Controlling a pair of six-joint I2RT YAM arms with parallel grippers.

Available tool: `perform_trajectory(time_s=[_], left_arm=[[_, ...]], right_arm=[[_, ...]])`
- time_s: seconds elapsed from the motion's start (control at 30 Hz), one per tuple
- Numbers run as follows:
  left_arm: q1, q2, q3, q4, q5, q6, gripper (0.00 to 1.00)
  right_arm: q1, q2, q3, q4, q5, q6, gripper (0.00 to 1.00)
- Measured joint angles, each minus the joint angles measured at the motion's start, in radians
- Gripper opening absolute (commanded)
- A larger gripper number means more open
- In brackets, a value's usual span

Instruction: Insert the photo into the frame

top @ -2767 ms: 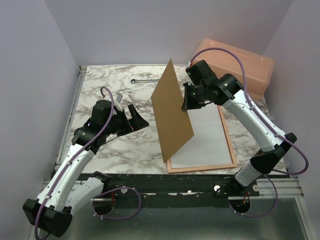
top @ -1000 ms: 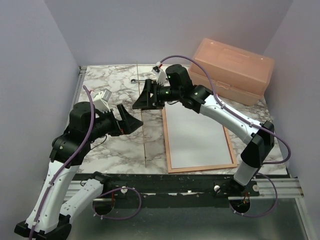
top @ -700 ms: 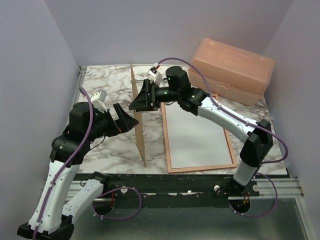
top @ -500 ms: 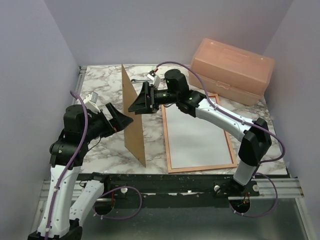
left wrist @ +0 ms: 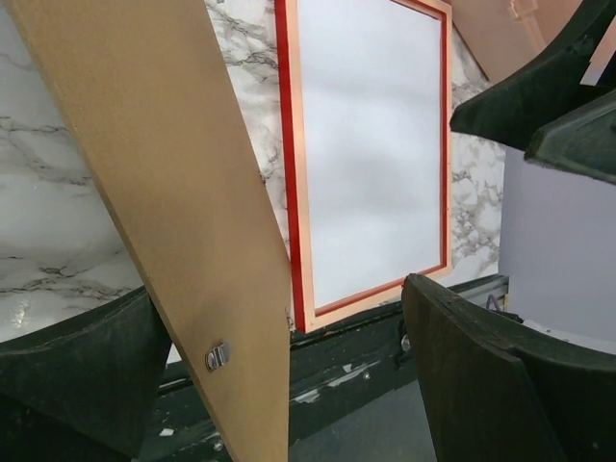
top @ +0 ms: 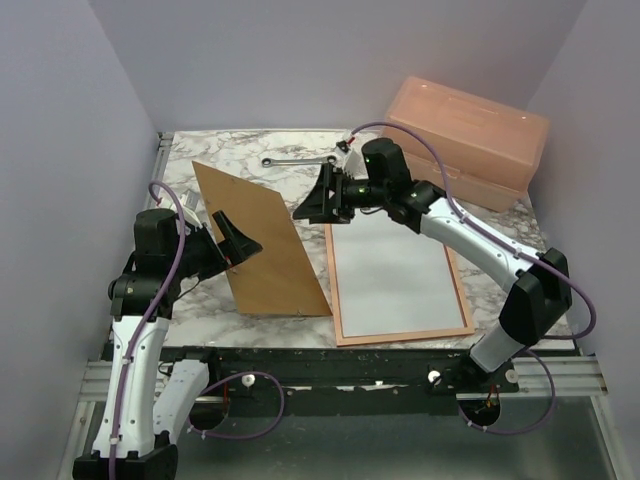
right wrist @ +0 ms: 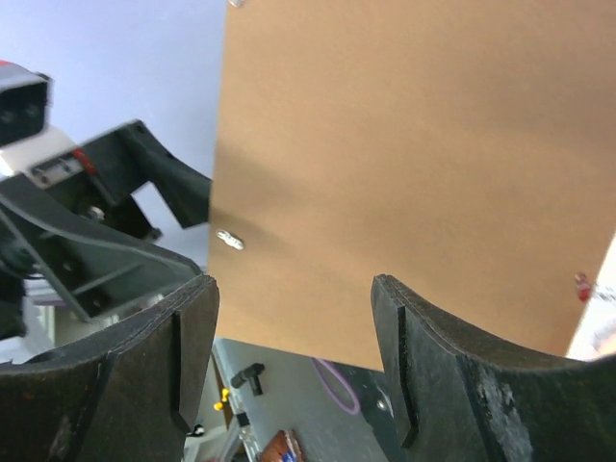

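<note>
While the frame (top: 404,336) lies flat on the right half of the surface (top: 220,150), pale wood side up and red along its inner edge in my left wrist view, a pale grey-white sheet (top: 395,275) fills its opening. I cannot tell whether that sheet is the photo or a clear pane. My left end effector (top: 245,240) is spread as wide as it goes. The brown backing board (top: 275,265) stands tilted on its lower edge just left of the frame, and its edge runs between my left fingers. I cannot tell whether it touches them. My right end effector (top: 310,198) hangs over the frame's far left corner, fingers well apart with nothing between them, facing the board's brown face. A pink box (top: 470,140) sits at the far right, and a wrench (top: 295,160) lies near the far edge.
</note>
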Motion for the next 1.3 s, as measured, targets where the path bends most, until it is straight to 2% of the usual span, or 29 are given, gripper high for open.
perform_trajectory(time_s=[0.23,0.4,0.5,0.6,0.67,0.77,1.0,1.13,1.3], left_arm=[[0.007,-0.001,-0.034,0.027,0.0,0.021,0.83],[0.012,-0.006,-0.115,0.065,-0.008,-0.002,0.62],[0.013,-0.005,-0.116,0.064,-0.024,-0.007,0.4],[0.013,-0.012,-0.109,0.056,-0.051,-0.007,0.15],[0.013,-0.018,-0.102,0.049,-0.064,-0.006,0.02],[0.014,-0.021,-0.091,0.037,-0.074,-0.02,0.0],[0.013,-0.025,-0.041,-0.021,-0.08,-0.007,0.0],[0.013,-0.029,0.063,-0.103,-0.104,0.031,0.0],[0.013,-0.051,0.232,-0.183,-0.135,0.06,0.0]], right_arm=[[0.002,-0.048,-0.125,-0.074,0.047,-0.058,0.71],[0.002,-0.058,-0.15,-0.143,0.119,-0.097,0.71],[0.002,-0.086,-0.166,-0.184,0.2,-0.126,0.72],[0.002,-0.107,-0.197,-0.224,0.275,-0.154,0.79],[0.002,-0.106,-0.222,-0.248,0.314,-0.172,0.83],[0.002,-0.094,-0.273,-0.267,0.354,-0.19,0.87],[0.002,-0.006,-0.367,-0.262,0.371,-0.201,0.85],[0.006,0.048,-0.398,-0.225,0.356,-0.196,0.78],[0.03,0.113,-0.402,-0.15,0.307,-0.172,0.63]])
